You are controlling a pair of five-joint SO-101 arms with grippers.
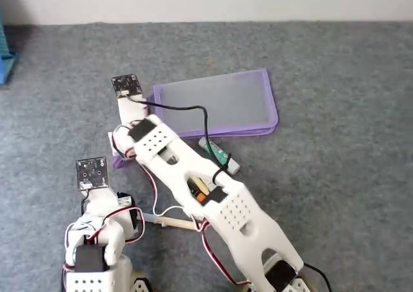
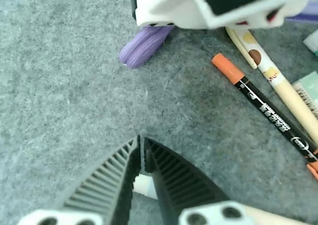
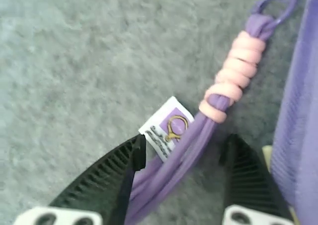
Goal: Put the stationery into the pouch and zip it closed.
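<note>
Right claw (image 3: 186,140) gaped wide around the pink-beaded purple zip cord (image 3: 228,86)!
Translucent purple pouch (image 1: 219,105) lay flat on the grey desk (image 1: 335,60); left claw (image 2: 141,140) shut empty near a white-tipped cream pen (image 2: 144,185).

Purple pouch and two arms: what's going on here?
The right gripper stands open around the beaded pull strap at the corner of the purple pouch, not closed on it. The left gripper is shut, low over the carpet. An orange-capped marker, a patterned pen and a white-and-green tube lie outside the pouch.
</note>
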